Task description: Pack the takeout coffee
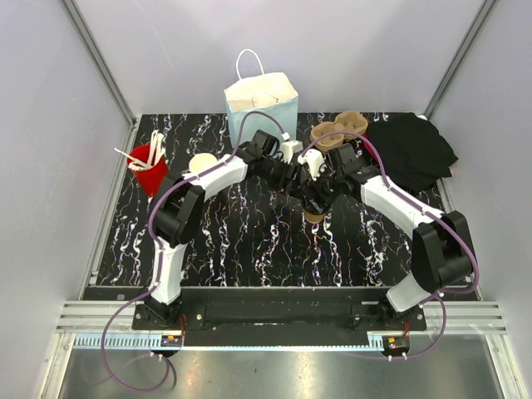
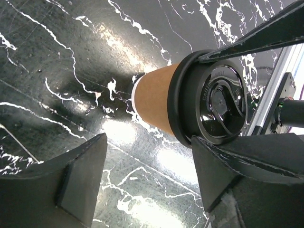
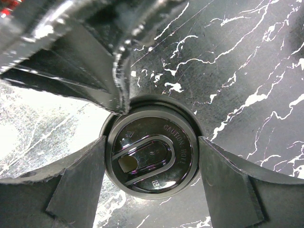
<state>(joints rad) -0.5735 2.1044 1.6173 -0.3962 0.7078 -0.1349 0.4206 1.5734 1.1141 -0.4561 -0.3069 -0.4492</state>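
Tan kraft-paper cup [image 2: 156, 102] with round black plastic lid [image 3: 149, 154] stands upright on desk [image 1: 249, 241], directly beneath right tool [image 3: 151, 159]; fingers flank rim, clamping indeterminate; left tool [image 2: 148, 142] apart, alongside

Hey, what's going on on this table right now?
The right gripper reaches down over the paper coffee cup and appears closed against both sides of the black lid, which is already on the cup. The left gripper is open beside it. The cup stands mid-table, not yet in the pale blue paper bag.
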